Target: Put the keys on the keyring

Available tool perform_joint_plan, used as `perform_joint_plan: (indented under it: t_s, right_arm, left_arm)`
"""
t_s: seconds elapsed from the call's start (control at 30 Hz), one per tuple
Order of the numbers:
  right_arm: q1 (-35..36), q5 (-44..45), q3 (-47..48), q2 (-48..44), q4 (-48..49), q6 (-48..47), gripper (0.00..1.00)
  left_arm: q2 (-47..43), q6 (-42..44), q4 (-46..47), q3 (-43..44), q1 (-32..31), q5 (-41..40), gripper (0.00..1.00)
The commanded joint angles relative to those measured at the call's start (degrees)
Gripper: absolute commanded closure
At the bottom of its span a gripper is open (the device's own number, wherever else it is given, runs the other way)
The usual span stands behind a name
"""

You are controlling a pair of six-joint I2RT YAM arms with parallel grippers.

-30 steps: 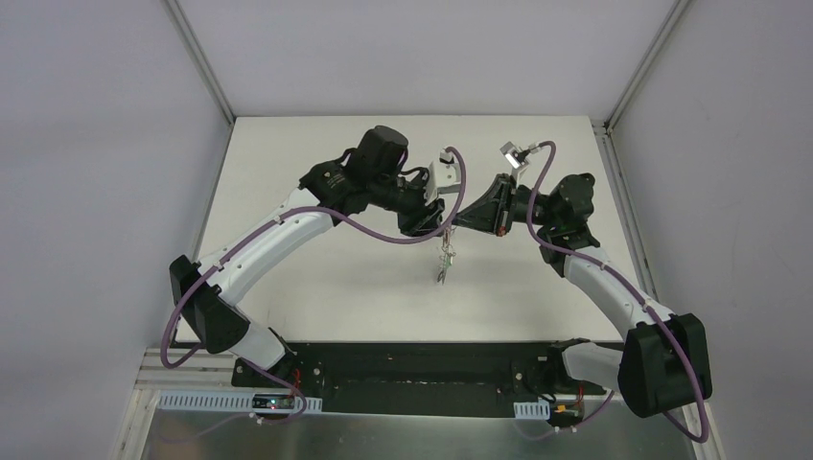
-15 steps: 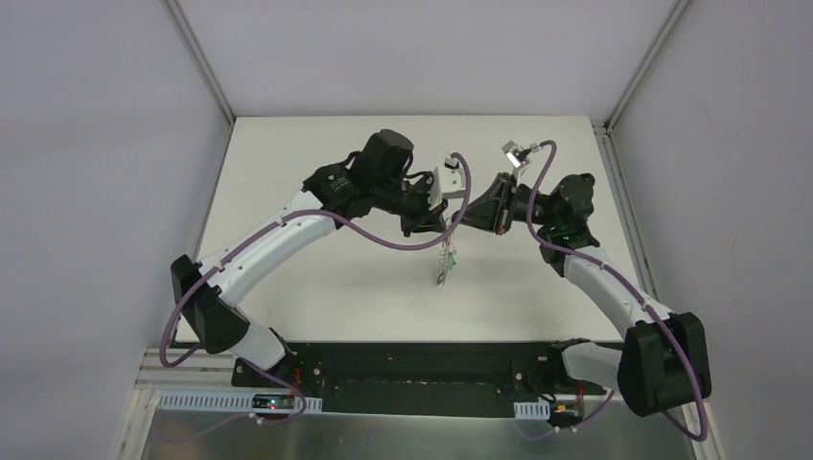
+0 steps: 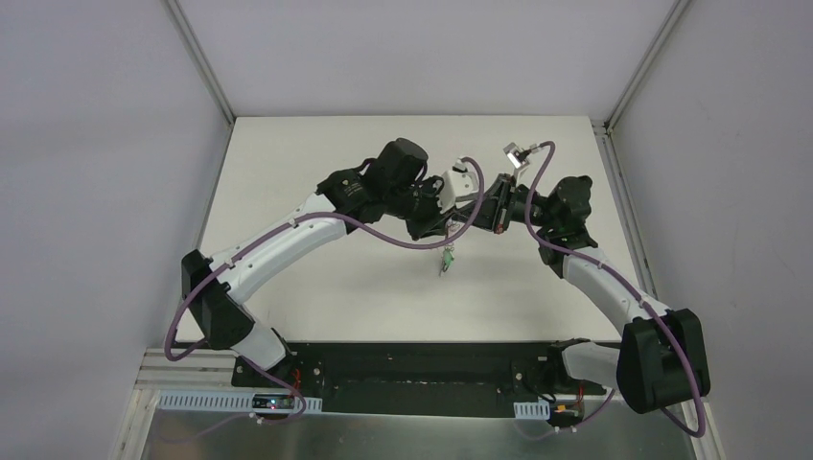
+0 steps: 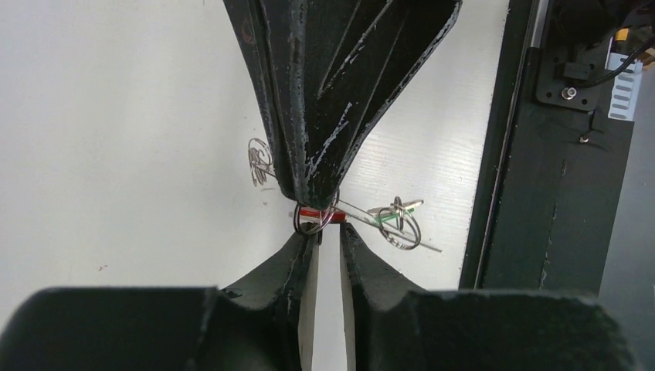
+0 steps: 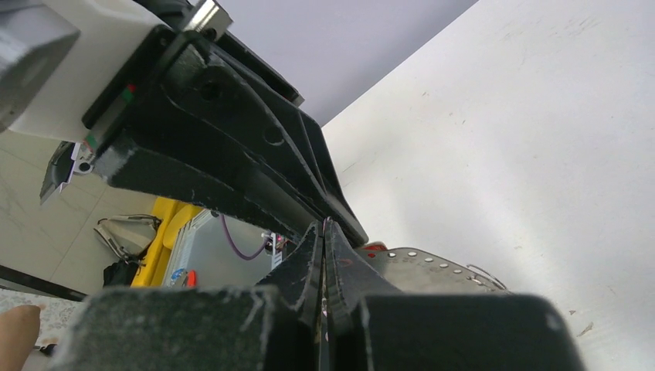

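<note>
White table (image 3: 316,287): both arm bases sit at its near edge.
Left arm (image 3: 288,235): reaches from the near left to the middle of the table.
Right arm (image 3: 599,278): reaches from the near right to the same spot and meets the left arm tip to tip.
Left gripper (image 4: 326,232): fingers a narrow slit apart, with the table showing through the gap. Nothing is seen clamped between them.
Right gripper (image 4: 313,197): fingers pressed together. Which piece they clamp cannot be told.
Keyring (image 4: 429,245): shows as a thin grey metal plate with holes along its edge, running out from where the tips meet, lifted above the middle of the table.
Keys (image 3: 447,259): hang in a bunch just under the meeting tips.
Green key (image 4: 386,217): lies along the plate among small split rings, near the tips.
Red key (image 4: 313,212): only its head shows, lodged between the two sets of fingertips with a small dark ring around it.
</note>
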Motion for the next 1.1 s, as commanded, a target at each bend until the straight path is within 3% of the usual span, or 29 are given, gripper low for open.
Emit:
perform_joint_plan:
  t_s: [0.0, 0.4, 0.63, 1.07]
  right_arm:
    - [-0.46, 0.99, 0.29, -0.68, 4.41, 0.33, 1.0]
    - [-1.3, -2.59, -0.09, -1.12, 4.49, -2.55, 1.0]
    - [-1.35, -6.21, -0.57, -1.64, 6.38, -3.36, 1.0]
    - [-1.29, -8.06, -1.3, -1.73, 10.65, -0.24, 1.0]
  left_arm:
    - [0.4, -2.21, -0.45, 2.11, -0.66, -0.35, 0.81]
    - [-2.32, -0.77, -3.4, 1.34, 0.99, 0.53, 0.68]
    - [-2.19, -4.12, -1.42, 1.71, 4.36, 12.26, 0.56]
    - [0.53, -9.13, 6.71, -0.02, 6.1, 23.22, 0.52]
